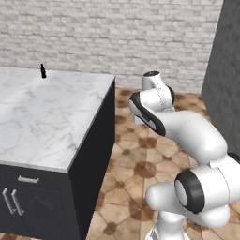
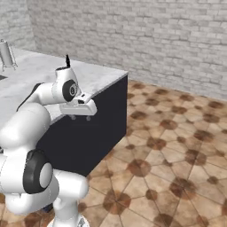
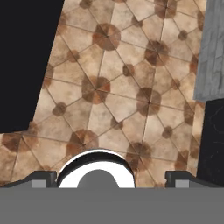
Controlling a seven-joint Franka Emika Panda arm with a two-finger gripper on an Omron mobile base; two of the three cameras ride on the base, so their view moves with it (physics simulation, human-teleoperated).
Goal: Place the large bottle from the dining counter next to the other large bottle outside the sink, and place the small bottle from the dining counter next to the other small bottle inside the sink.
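White, grey-veined marble tops the counter (image 1: 47, 117), which stands on a dark base with cabinet handles (image 1: 11, 200) on its near face. At its far edge, close to the brick wall (image 1: 117, 33), a small dark bottle (image 1: 43, 71) stands upright; from the right base camera the same bottle (image 2: 68, 60) peeks up just behind the arm's upper joint. A grey metal object (image 2: 6, 54) stands on the far left of the counter in that view; it is cut off, so I cannot tell what it is. The arm (image 1: 187, 136) is folded beside the counter, over the brown patterned floor tiles (image 1: 140, 164). The gripper (image 2: 79, 116) hangs low beside the counter's dark side, pointing down at the floor. In the hand camera its two fingertips (image 3: 43, 178) sit wide apart at the bottom corners, with a white, black-rimmed rounded part between them against the tiles.
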